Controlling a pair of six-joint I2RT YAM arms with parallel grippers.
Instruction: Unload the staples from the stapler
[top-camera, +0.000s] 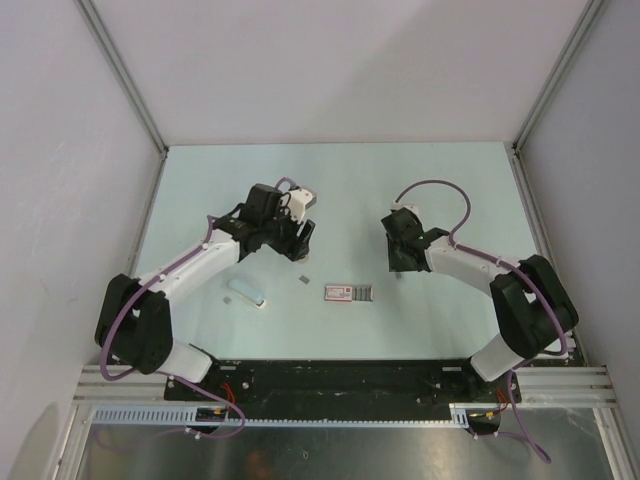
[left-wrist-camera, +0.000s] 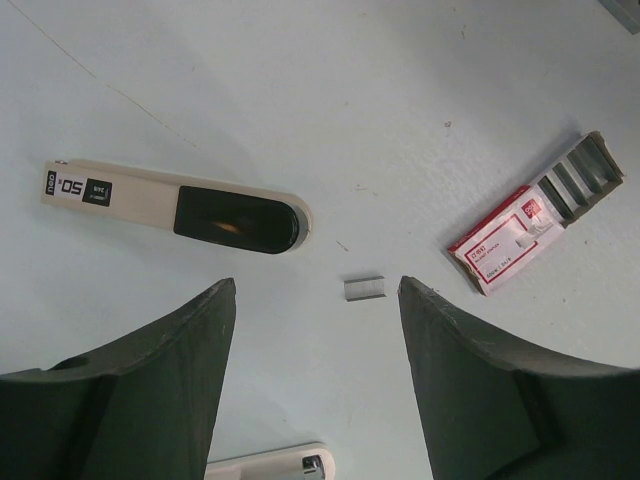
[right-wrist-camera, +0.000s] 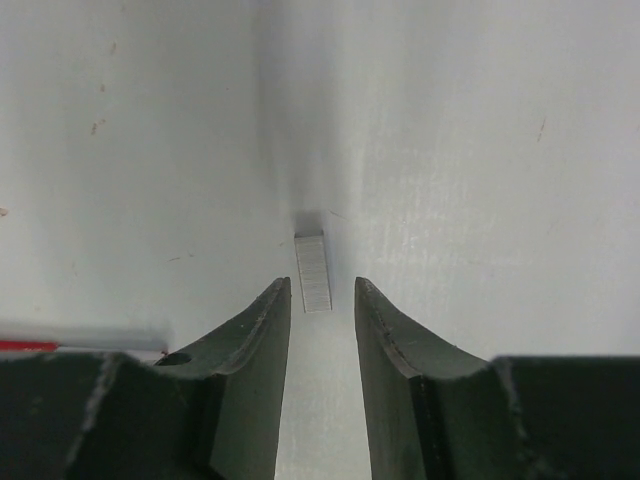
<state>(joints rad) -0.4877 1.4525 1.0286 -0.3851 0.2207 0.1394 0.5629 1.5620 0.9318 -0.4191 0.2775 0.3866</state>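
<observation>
The long cream plastic stapler (top-camera: 247, 293) with a black panel on top lies flat on the pale green worktop (top-camera: 450, 180), left of the middle and about midway between the front edge and the back. Its printed end points towards the left edge.

Just right of it lies a short silver strip of staples (left-wrist-camera: 364, 288), apart from the stapler and touching nothing. Further right, about midway along the front edge, sits a small red-and-white cardboard staple box (top-camera: 348, 293). Its grey inner tray is pulled partly out on the right side.

The left gripper (left-wrist-camera: 315, 290) hangs above the stapler, behind the loose strip. Its dark fingers are spread wide and hold nothing; from its wrist camera the strip shows on the surface in the gap between them.

The right gripper (right-wrist-camera: 320, 288) is low over the worktop right of the box, near a second silver strip of staples (right-wrist-camera: 313, 272). Its jaws stand a little apart. The near end of this strip lies between the fingertips with a sliver of bare surface on either side, so it rests on the worktop and is not pinched. A red-and-white edge of the box shows at the lower left of that wrist view.
</observation>
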